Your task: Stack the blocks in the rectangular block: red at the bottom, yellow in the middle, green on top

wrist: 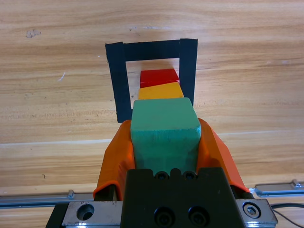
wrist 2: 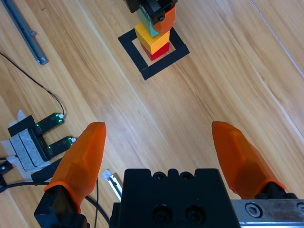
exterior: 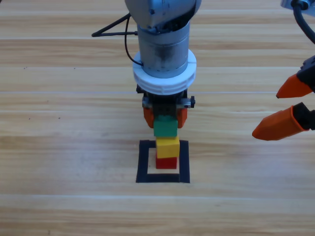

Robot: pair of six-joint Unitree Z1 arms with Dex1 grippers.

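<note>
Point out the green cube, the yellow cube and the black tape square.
green cube [wrist: 164, 124]: left wrist view, on its top face, between the orange jaws.
yellow cube [exterior: 168, 146]: high view, on its top face.
black tape square [exterior: 143, 162]: high view, on its left strip.

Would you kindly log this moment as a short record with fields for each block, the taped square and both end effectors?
red block: on the wood inside the taped square
yellow block: on top of the red block
green block: above the yellow block; contact cannot be told
left end effector: shut on the green block, over the stack
right end effector: open, holding nothing, at the right edge of the high view
table: wooden
</note>
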